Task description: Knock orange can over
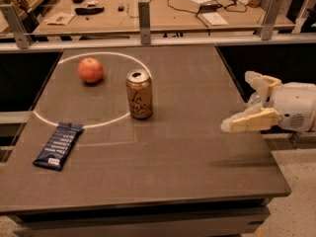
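The orange can [139, 94] stands upright near the middle of the dark table [187, 152], on the edge of a white painted circle. It is golden-orange with dark cursive lettering and a silver top. My gripper [238, 101] hovers over the table's right edge, well to the right of the can and apart from it. Its two pale fingers are spread apart, one nearer [247, 121] and one farther back [259, 81], with nothing between them.
A reddish apple [90, 70] lies inside the white circle, left of the can. A dark blue snack bar [59, 145] lies at the front left. A rail with posts [144, 15] and a cluttered workbench [163, 9] stand behind the table.
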Available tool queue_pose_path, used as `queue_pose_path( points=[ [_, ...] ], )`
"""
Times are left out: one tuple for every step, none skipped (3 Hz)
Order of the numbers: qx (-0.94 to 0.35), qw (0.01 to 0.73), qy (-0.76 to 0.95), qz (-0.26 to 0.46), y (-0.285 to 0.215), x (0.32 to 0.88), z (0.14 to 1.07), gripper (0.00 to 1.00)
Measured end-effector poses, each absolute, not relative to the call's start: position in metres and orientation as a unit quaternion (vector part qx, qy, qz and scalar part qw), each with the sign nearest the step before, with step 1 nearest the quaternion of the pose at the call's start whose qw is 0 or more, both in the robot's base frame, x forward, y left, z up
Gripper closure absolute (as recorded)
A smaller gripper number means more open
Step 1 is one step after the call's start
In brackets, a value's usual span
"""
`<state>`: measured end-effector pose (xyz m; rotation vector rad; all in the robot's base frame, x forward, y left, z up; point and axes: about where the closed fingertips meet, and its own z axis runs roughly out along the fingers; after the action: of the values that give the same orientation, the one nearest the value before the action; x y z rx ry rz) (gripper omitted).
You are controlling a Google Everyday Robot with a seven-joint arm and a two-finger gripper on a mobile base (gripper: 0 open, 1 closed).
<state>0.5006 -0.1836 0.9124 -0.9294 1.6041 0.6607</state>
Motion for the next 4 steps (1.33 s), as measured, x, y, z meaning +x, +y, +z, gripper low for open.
queue_pose_path(
  points=[
    [-0.393, 0.557, 0.680, 0.271, -0.178, 0.507, 0.913, 0.00],
    [-0.406, 0.562, 0.660, 0.290, -0.164, 0.524, 0.914, 0.00],
    [-0.436, 0.554, 0.629, 0.329, -0.139, 0.535, 0.911, 0.00],
    [-0.465, 0.538, 0.600, 0.367, -0.106, 0.542, 0.906, 0.00]
  ],
)
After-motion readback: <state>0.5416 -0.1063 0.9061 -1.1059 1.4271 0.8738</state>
